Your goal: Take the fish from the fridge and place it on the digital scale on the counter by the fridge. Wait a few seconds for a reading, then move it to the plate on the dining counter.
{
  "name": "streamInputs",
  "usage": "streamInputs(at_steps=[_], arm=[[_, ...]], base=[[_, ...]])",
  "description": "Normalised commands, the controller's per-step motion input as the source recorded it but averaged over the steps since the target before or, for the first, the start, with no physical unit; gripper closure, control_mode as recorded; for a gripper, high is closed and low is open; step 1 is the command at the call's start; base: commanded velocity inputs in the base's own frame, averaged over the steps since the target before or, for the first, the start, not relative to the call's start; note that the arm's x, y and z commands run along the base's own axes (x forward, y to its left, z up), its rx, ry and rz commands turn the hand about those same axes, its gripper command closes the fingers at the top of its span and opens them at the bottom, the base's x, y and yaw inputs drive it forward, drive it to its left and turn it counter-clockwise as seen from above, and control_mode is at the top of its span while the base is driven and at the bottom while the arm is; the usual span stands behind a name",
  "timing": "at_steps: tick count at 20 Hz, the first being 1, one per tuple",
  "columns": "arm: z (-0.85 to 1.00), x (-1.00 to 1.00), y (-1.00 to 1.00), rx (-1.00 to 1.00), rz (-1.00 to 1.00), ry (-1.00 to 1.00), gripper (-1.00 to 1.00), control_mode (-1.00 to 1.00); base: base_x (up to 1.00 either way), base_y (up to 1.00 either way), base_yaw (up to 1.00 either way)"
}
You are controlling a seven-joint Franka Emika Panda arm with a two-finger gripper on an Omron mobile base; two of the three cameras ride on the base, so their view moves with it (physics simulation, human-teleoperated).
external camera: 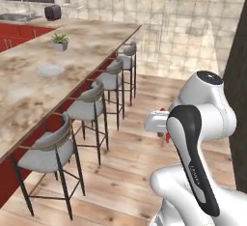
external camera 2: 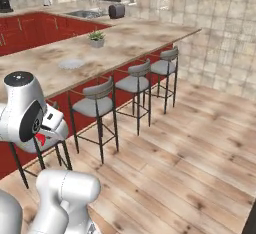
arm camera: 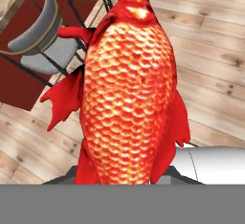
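Note:
The red-orange fish [arm camera: 127, 94] hangs in my gripper [arm camera: 122, 177], which is shut on its lower end, over the wooden floor; the fish hides most of the fingers. From the base views, a sliver of the fish [external camera: 167, 135] [external camera 2: 41, 139] peeks out under the white hand, beside the stools. The pale round plate [external camera: 50, 70] [external camera 2: 71, 64] lies on the long marbled dining counter [external camera: 24, 99] [external camera 2: 130, 38], well ahead of the hand and apart from it. The digital scale and its short counter are out of view.
Several grey-seated, black-legged stools [external camera: 89, 108] [external camera 2: 95, 105] line the dining counter's edge between me and the plate. A small potted plant [external camera: 60, 41] [external camera 2: 97, 38] stands farther along the slab. A tall dark surface [external camera: 239, 104] rises at the right.

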Motion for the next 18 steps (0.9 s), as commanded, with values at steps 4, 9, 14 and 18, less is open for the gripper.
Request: streamInputs(at_steps=[4,9,14,18], arm=[[0.0,0.0,0.0,0.0,0.0,0.0,1.0,1.0],[0.0,0.0,0.0,0.0,0.0,0.0,1.0,1.0],[0.0,0.0,0.0,0.0,0.0,0.0,1.0,1.0],[0.0,0.0,0.0,0.0,0.0,0.0,1.0,1.0]], base=[[0.97,-0.72,0.46],[0.94,-0.72,0.47],[0.84,-0.71,0.49],[0.7,-0.7,0.52]])
